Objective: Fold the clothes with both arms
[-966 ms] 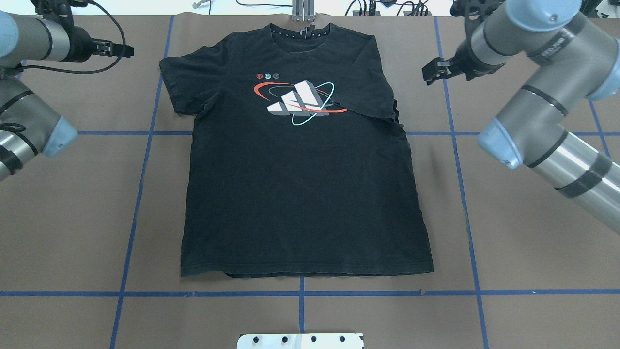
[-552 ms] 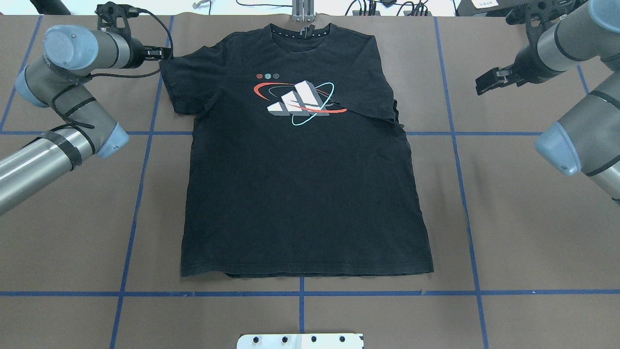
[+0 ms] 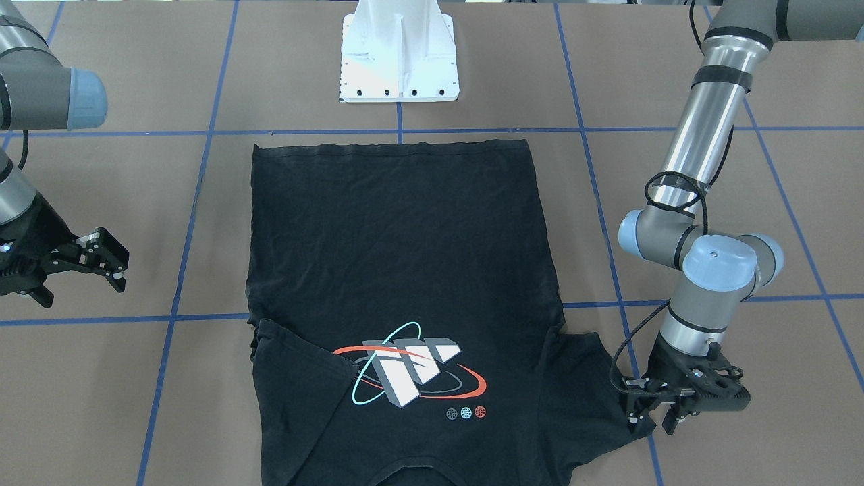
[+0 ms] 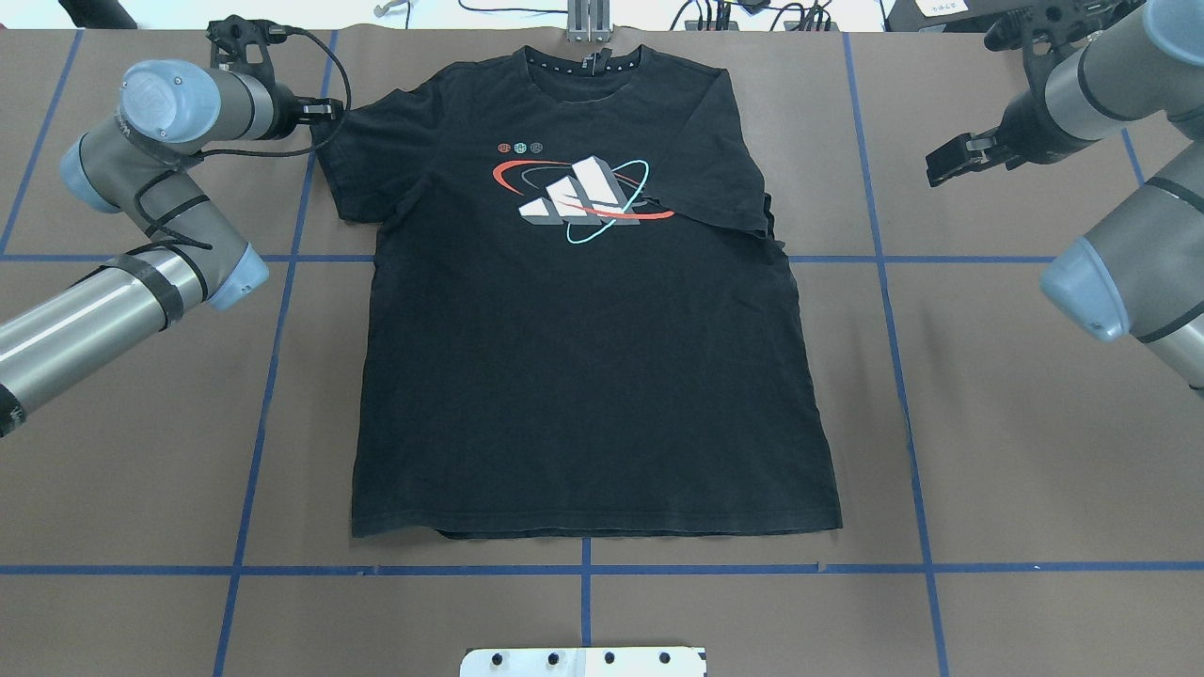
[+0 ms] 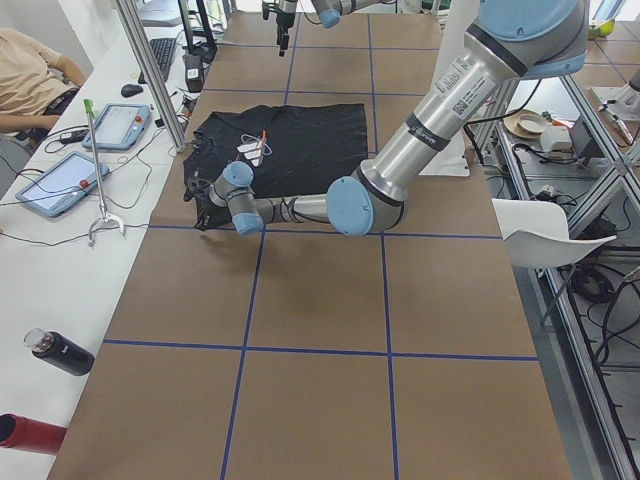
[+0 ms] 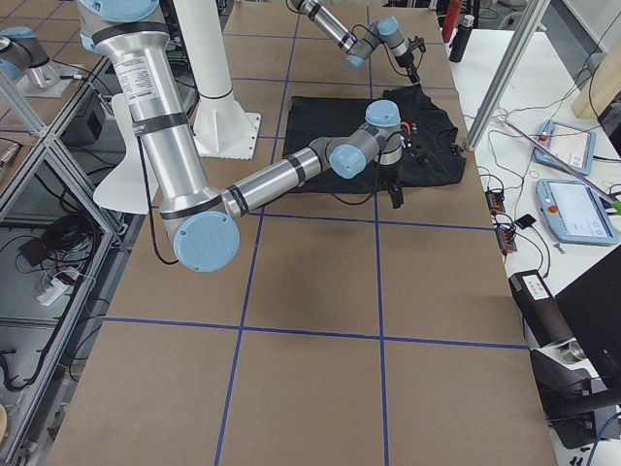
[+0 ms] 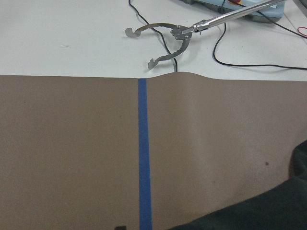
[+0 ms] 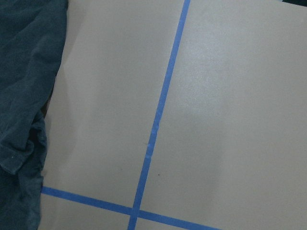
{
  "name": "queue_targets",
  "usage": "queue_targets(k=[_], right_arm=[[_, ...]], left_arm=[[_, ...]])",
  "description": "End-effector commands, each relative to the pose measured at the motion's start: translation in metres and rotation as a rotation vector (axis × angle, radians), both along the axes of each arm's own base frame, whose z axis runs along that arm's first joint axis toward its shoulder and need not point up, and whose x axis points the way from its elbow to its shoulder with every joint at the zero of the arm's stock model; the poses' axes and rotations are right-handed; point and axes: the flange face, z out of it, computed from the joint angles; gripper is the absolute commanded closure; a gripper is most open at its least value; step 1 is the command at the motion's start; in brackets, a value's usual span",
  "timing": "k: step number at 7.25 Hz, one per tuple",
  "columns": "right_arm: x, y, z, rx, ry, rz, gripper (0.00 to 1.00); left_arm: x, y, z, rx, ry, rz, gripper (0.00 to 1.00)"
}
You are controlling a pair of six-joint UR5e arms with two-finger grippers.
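lying flat, logo up: t-shirt; left claw spread at sleeve edge; right claw spread, well apart.

The bench is covered in brown paper, marked into large squares by blue tape lines. A black T-shirt lies flat on it, logo up. Its collar is at the paper's far edge and its hem just short of a cross line on the robot's side. The sleeve on the robot's right is folded in over the chest; the other lies spread out. A white base plate stands on the paper near the hem, apart from it.
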Motion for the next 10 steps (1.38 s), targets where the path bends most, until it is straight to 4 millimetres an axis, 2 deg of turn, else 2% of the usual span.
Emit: queue_targets(k=[1, 2, 3, 4, 5, 6, 7, 9, 10], right_arm=[[0.000, 0.000, 0.001, -0.002, 0.001, 0.000, 0.00], [0.000, 0.000, 0.001, -0.003, 0.001, 0.003, 0.00], [0.000, 0.000, 0.001, -0.002, 0.002, 0.002, 0.00], [-0.001, -0.001, -0.001, -0.001, 0.000, 0.003, 0.00], [-0.002, -0.001, -0.003, 0.001, -0.002, 0.002, 0.00], [-0.002, -0.002, -0.004, -0.002, -0.004, 0.006, 0.00], [-0.002, -0.002, -0.005, -0.003, -0.006, 0.009, 0.00], [-0.002, -0.002, -0.004, -0.004, -0.005, 0.013, 0.00], [-0.002, -0.002, -0.005, -0.003, -0.006, 0.014, 0.00]], left_arm=[[0.003, 0.002, 0.004, -0.004, -0.005, 0.001, 0.47], [0.011, 0.006, 0.002, 0.011, 0.006, 0.012, 0.59], [0.011, 0.007, 0.001, 0.014, 0.007, 0.019, 1.00], [0.010, 0.006, -0.007, 0.030, 0.013, 0.022, 1.00], [0.004, 0.007, -0.024, 0.056, 0.037, 0.022, 1.00], [-0.014, 0.017, -0.037, 0.078, 0.069, 0.036, 1.00], [-0.023, 0.030, -0.047, 0.047, 0.066, 0.063, 1.00], [-0.025, 0.036, -0.110, -0.042, 0.015, 0.049, 1.00], [-0.007, 0.040, -0.136, -0.103, 0.018, 0.000, 1.00]])
